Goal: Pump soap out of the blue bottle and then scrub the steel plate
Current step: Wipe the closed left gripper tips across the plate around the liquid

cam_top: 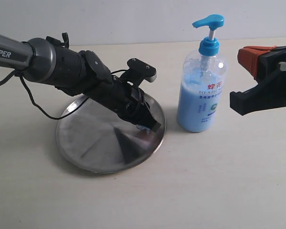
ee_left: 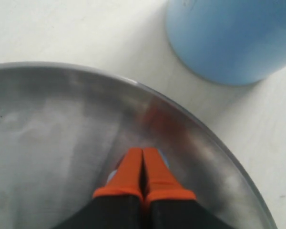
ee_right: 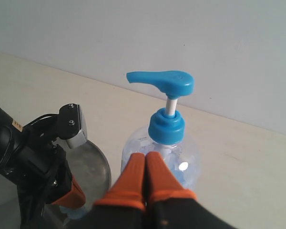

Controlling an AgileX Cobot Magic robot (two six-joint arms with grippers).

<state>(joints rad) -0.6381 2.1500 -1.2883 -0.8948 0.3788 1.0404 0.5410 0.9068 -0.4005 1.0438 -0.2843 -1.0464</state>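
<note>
The steel plate (cam_top: 93, 143) lies left of the blue bottle (cam_top: 201, 95), which stands upright with its pump head (cam_top: 209, 21) raised. My left gripper (cam_top: 151, 125) is shut, its orange fingertips (ee_left: 133, 160) pressed down on the plate (ee_left: 52, 129) near the rim facing the bottle (ee_left: 233, 38). A pale blue blob of soap (ee_left: 111, 177) peeks out from under those fingers, also seen as soap (ee_right: 76, 210) below the left fingers in the right wrist view. My right gripper (ee_right: 145, 157) is shut and hangs in the air right of the bottle (ee_right: 181, 164), below pump height, apart from it.
The pale tabletop (cam_top: 219, 181) runs around the plate and bottle. A black cable (cam_top: 31, 100) hangs in a loop along the left arm and runs back up to its gripper. A white wall stands at the back.
</note>
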